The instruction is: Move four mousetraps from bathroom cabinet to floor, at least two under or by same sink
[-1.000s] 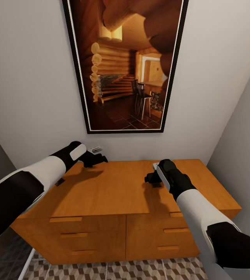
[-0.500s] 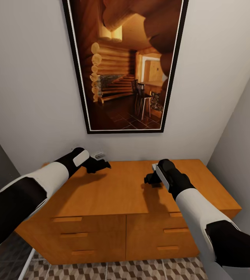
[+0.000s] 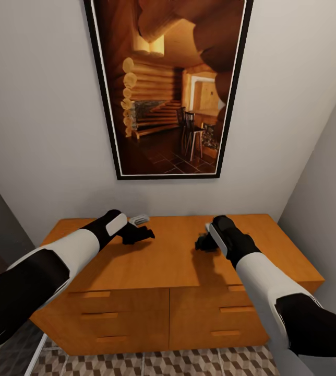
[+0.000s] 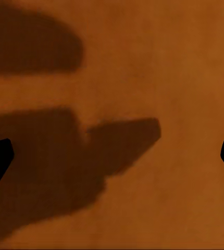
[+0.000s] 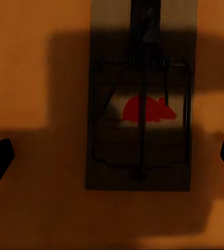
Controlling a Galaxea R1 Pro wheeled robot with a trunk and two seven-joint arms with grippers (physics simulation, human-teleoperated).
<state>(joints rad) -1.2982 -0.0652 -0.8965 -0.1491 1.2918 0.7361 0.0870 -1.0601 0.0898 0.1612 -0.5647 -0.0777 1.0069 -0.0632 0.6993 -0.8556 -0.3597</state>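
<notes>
Both arms reach forward, left gripper (image 3: 143, 233) and right gripper (image 3: 203, 242) spread wide.

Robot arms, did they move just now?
Yes. The left gripper slid across the cabinet top toward the middle. The right gripper stayed put above a mousetrap, jaws wide apart. Neither grabbed anything. The painting and drawers look the same.

No readable text, numbers or brand anywhere tbh. Only mark was a red mouse-shaped sign printed on the mousetrap (image 5: 139, 112) in the right wrist view — pic only, no lettering w/ it — nothing else.
</notes>
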